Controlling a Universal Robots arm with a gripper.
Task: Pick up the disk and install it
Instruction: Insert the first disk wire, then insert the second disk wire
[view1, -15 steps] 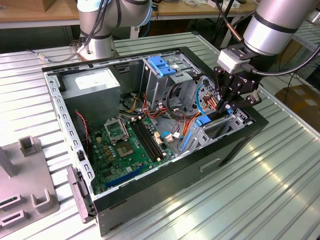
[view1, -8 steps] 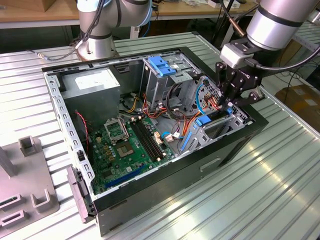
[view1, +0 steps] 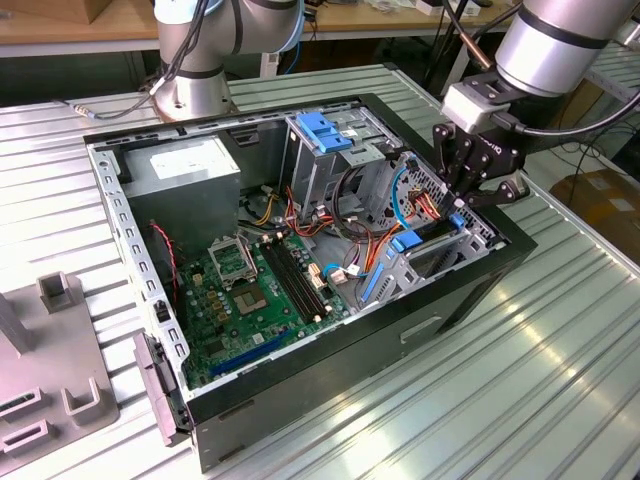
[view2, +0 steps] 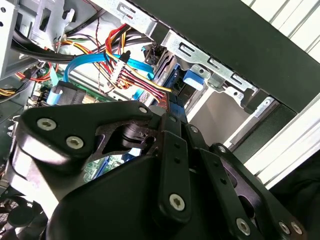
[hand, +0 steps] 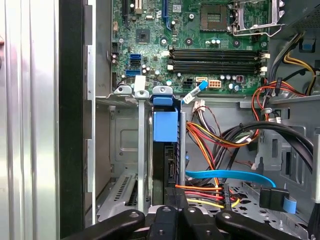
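The disk (view1: 418, 243) stands on edge in the drive bay at the case's corner on the exterior view's right, its light-blue carrier (hand: 165, 125) facing the motherboard. In the second wrist view the blue carrier (view2: 195, 79) shows under the case's metal rim. My gripper (view1: 458, 212) reaches down from above onto the disk's outer end, where a blue bit of the carrier sits at its tips. In the first wrist view the gripper (hand: 178, 200) has its fingers drawn close together at that end. The black linkage ends at the gripper (view2: 172, 112) tips by the carrier.
The open computer case (view1: 470, 290) lies on a ribbed metal table. Inside are the motherboard (view1: 250, 290), a grey power-supply box (view1: 185, 170), a drive cage with a blue bracket (view1: 322, 130) and loose cables (hand: 225, 175). A grey fixture (view1: 50, 370) lies at the exterior view's left.
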